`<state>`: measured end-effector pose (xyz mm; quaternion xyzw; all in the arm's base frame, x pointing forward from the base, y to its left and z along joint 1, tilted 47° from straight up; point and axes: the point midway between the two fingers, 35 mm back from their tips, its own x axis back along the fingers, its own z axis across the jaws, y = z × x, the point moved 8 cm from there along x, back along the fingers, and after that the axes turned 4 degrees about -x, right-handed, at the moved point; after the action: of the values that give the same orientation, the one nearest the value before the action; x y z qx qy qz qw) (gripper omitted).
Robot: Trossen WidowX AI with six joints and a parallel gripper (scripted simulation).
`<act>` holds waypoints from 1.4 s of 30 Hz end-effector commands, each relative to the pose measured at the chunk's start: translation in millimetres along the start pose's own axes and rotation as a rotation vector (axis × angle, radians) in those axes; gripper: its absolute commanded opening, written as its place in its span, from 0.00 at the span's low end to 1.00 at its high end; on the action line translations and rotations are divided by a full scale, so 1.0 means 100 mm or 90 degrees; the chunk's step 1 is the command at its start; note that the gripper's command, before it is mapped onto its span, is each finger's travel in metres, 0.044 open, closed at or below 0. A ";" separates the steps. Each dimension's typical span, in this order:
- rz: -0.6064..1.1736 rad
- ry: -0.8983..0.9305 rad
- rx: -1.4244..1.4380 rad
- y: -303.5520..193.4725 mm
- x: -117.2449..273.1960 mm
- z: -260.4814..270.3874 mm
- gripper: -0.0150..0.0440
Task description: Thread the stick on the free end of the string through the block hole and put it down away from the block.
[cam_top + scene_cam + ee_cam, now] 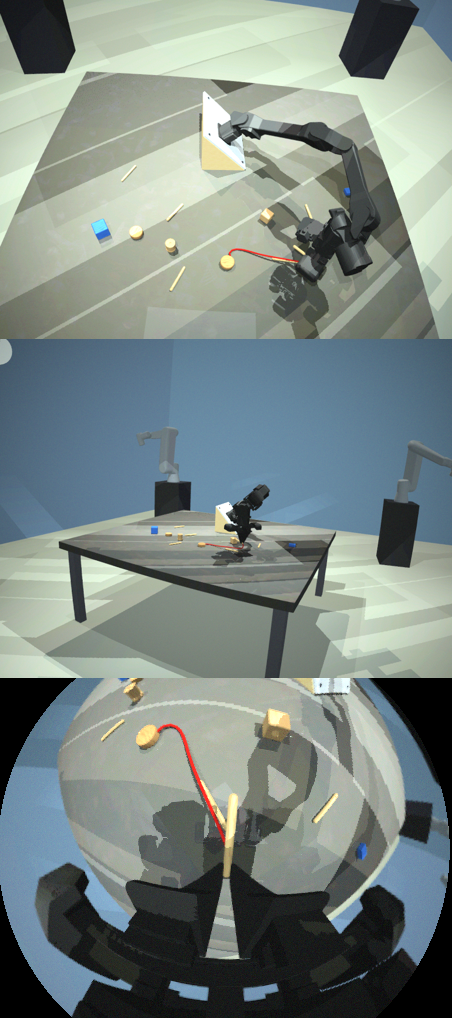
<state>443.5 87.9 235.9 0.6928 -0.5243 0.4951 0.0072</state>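
Observation:
My gripper (306, 253) (242, 542) (226, 867) is shut on a thin wooden stick (298, 249) (232, 815), held above the table and pointing out from the fingertips. A red string (238, 249) (222, 546) (186, 748) runs from the round wooden button (227, 262) (201, 545) (147, 737) up to the fingertips; its join with the stick is hidden. The wooden block (266, 215) (233, 540) (280, 718) stands on the table ahead of the gripper, a small hole visible in the wrist view. The string is outside the block.
A loose stick (282, 259) (211, 800) lies below the held stick. Another stick (308, 211) (326, 808) and a small blue piece (347, 191) (362, 851) lie to the right. A blue cube (100, 229), a second button (136, 232), a wooden spool (170, 245) and several sticks lie left.

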 end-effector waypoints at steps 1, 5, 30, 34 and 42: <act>0.009 -0.004 0.001 -0.05 0.02 -0.04 0.25; 0.014 -0.007 0.001 -0.08 0.02 -0.08 0.25; 0.017 -0.008 0.000 -0.03 -0.12 -0.23 0.25; 0.017 -0.008 0.000 -0.01 -0.16 -0.26 0.25; 0.017 -0.009 0.000 0.02 -0.22 -0.32 0.25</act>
<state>424.3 117.2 237.6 0.6886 -0.5340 0.4906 -0.0058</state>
